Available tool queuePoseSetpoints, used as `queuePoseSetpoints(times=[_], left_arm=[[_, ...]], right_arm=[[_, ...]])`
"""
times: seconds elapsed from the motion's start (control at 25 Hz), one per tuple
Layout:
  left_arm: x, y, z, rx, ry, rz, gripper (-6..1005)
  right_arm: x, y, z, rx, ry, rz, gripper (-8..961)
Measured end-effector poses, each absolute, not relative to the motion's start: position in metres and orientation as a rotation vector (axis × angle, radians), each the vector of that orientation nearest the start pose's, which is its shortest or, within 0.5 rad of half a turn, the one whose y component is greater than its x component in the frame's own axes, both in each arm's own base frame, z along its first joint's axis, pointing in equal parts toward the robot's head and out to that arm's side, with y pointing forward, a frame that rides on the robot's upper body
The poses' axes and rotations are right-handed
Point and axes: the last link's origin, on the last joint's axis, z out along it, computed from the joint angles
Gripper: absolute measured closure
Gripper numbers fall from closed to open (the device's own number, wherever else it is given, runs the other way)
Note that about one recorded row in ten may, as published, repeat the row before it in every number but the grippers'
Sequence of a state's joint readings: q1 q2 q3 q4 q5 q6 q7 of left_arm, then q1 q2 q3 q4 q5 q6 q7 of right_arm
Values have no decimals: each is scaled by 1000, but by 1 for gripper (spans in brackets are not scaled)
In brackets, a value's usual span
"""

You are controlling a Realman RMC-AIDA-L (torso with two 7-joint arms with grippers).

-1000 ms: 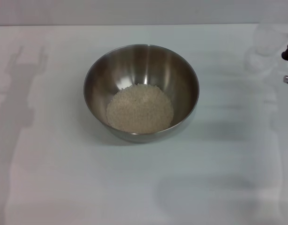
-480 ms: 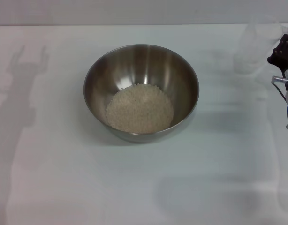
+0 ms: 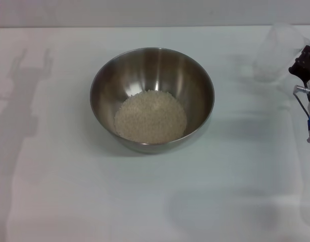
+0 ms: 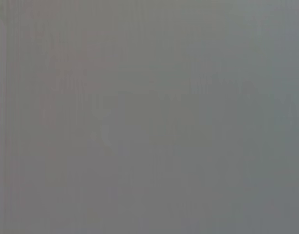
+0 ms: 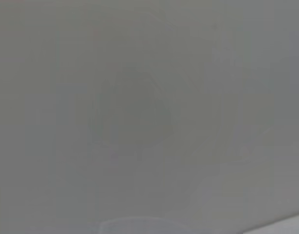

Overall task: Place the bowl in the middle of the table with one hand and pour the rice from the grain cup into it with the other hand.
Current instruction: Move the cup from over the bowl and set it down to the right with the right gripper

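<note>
Rice (image 3: 151, 117) lies in a flat heap inside the bowl (image 3: 195, 80), which stands in the middle of the counter (image 3: 69, 191). The cup (image 3: 275, 53), looking empty, is at the far right, well apart from the bowl and tilted, held in the right pincer (image 3: 305, 63). The left pincer is out of sight. Pouring seems done; the cup probably goes down on the right.
</note>
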State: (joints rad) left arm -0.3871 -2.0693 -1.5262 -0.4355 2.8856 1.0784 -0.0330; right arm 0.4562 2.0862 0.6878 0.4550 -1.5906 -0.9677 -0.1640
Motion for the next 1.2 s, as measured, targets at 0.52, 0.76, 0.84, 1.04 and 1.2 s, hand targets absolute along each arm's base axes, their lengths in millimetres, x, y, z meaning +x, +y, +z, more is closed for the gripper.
queuePoseSetpoints(times=[0.52,0.76,0.84,1.04,1.2], left_arm=[[-295,367,42,-1453,-305,-727,409],[-295,367,43,-1452,-299,-725,408],[-295,367,43,-1451,-298,-726,408],[-294,367,44,-1449,-290,-730,408],[-293,366,45,-1446,-282,-736,408]], right_arm=[[316,354,-39,-1317,924,652,841],[317,354,-41,-1342,923,634,837],[318,354,-41,-1343,923,630,836],[320,352,-43,-1345,930,620,832],[321,353,-47,-1362,953,605,830]])
